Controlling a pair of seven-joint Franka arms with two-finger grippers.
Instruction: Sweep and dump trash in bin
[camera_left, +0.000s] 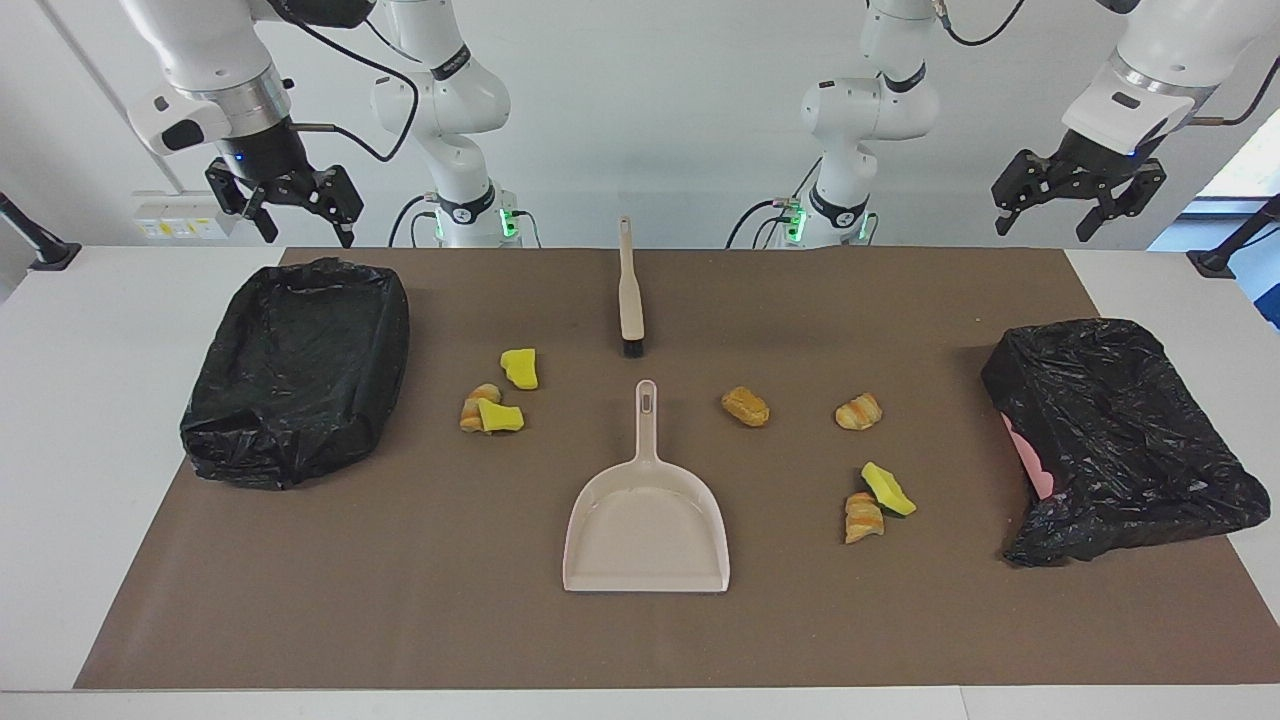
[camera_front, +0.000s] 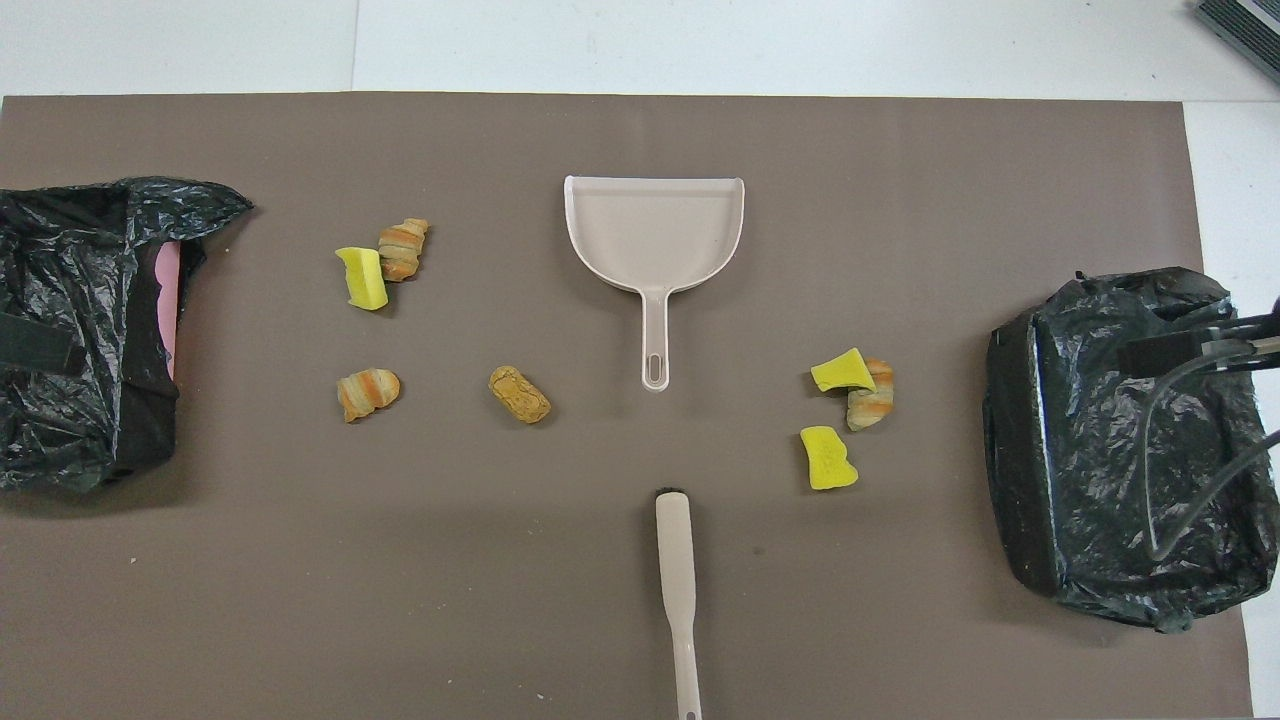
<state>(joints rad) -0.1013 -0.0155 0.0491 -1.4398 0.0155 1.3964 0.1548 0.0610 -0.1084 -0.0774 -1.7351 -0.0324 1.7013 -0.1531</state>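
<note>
The trash lies on the brown mat (camera_left: 420, 600) in two groups. Toward the right arm's end lie a yellow sponge chunk (camera_left: 519, 367) (camera_front: 828, 458) and a sponge with a striped pastry lump (camera_left: 490, 412) (camera_front: 858, 382). Toward the left arm's end lie a brown pastry (camera_left: 745, 406) (camera_front: 519, 393), a striped pastry (camera_left: 858, 411) (camera_front: 367, 392), and a sponge (camera_left: 887, 488) (camera_front: 362, 278) beside another pastry (camera_left: 862, 516) (camera_front: 402, 249). My right gripper (camera_left: 305, 225) is open and empty, raised over the table edge near the black-lined bin (camera_left: 295, 365). My left gripper (camera_left: 1055, 208) is open and empty, raised at its own end.
A beige dustpan (camera_left: 647, 525) (camera_front: 655, 230) lies mid-mat with its handle toward the robots. A beige brush (camera_left: 630, 295) (camera_front: 675, 570) lies nearer to the robots, in line with it. A second black-bagged bin (camera_left: 1120, 440) (camera_front: 80, 320) with pink showing sits at the left arm's end.
</note>
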